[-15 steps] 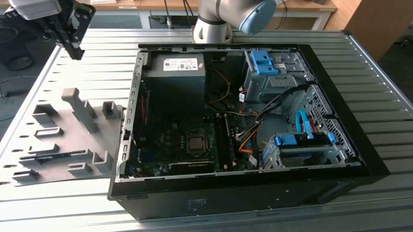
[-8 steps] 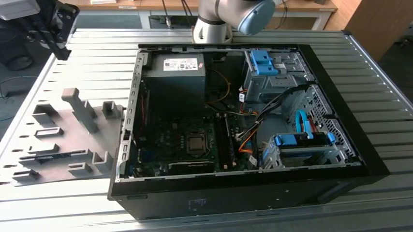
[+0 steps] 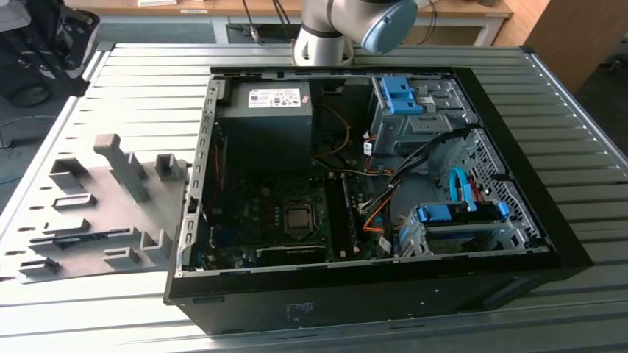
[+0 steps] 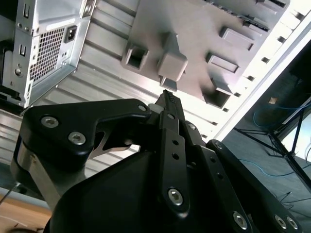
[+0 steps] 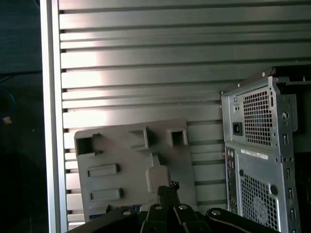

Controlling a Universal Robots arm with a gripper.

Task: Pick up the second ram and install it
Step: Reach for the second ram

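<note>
1 case [image 3: 545, 220], mobo [image 3: 260, 213] inside, end effector [image 4: 167, 97] closed

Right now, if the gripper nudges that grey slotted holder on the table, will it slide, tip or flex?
The grey holder lies flat and wide on the ribbed table, so it probably won't tip. It looks like one moulded plastic piece, likely stiff and light, so a nudge may slide it.

Slatted metal table [image 3: 128, 88], computer case [image 3: 343, 312], grey holder [image 3: 93, 220]
</note>
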